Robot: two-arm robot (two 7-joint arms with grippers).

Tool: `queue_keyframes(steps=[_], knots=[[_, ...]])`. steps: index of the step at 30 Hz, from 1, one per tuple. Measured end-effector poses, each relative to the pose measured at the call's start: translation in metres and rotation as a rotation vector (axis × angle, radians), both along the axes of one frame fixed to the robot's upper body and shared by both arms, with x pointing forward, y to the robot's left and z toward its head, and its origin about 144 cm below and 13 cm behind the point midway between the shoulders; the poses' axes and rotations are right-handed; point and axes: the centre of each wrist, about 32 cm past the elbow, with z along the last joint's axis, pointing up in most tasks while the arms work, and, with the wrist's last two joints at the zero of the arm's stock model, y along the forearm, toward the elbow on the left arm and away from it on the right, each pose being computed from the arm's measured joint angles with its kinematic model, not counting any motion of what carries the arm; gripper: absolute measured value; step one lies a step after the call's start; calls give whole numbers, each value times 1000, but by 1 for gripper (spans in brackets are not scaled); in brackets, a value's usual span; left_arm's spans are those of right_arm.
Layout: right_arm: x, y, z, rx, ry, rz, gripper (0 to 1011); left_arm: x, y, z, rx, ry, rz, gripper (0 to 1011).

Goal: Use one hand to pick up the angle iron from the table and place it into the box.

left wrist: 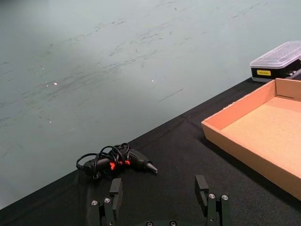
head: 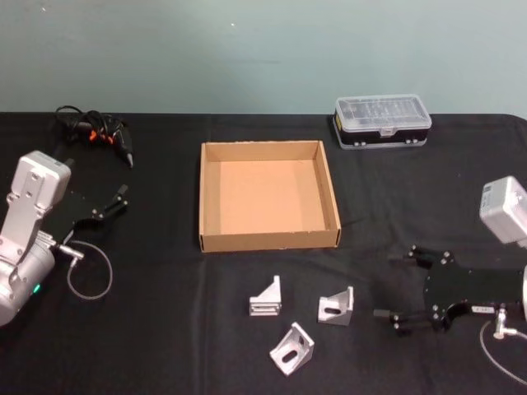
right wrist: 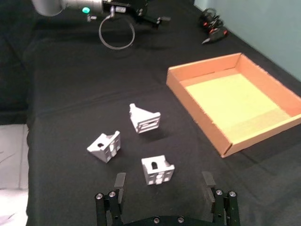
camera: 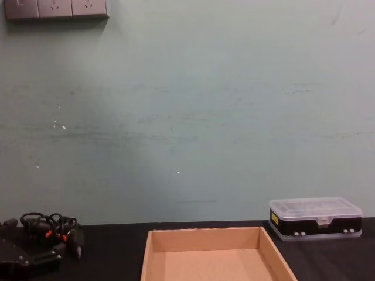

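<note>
We find the right hand [head: 394, 284] low over the black counter [head: 165, 337], on the robot's right, with its jaws spread wide and gripping nothing. They point toward a loose cluster of three silvery metal pieces. The right angle iron [head: 336, 306] lies nearest, just beside the fingertips but apart from them; in the right wrist view it sits just ahead of the gap between the two fingers. The left angle iron [head: 265, 298] stands a little farther on, and the front angle iron [head: 291, 348] lies closest to the robot's body (each rests on the counter separately, none touching another). All three lie on the near side of the box [head: 268, 240], close to its front wall and outside it. The box sits in the middle of the counter, open at the top.

The left hand [left wrist: 159, 188] is parked well apart on the robot's left, its jaws likewise released and holding nothing. Beyond it, near the counter's far edge, lies a small black tool [head: 103, 132] with a coiled cord. A black case [head: 383, 123] with a clear lid sits at the far edge, to the right of the box.
</note>
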Motion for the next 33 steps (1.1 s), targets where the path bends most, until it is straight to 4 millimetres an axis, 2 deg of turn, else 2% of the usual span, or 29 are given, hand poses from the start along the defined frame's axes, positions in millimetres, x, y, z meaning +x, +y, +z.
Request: queue_keyframes(steps=[15,33], knots=[[26,12,-19,-59,92,53,1003,0,0,0,0,0,0,1011],[49,27,-30,-80,124,92,1003,0,0,0,0,0,0,1011]])
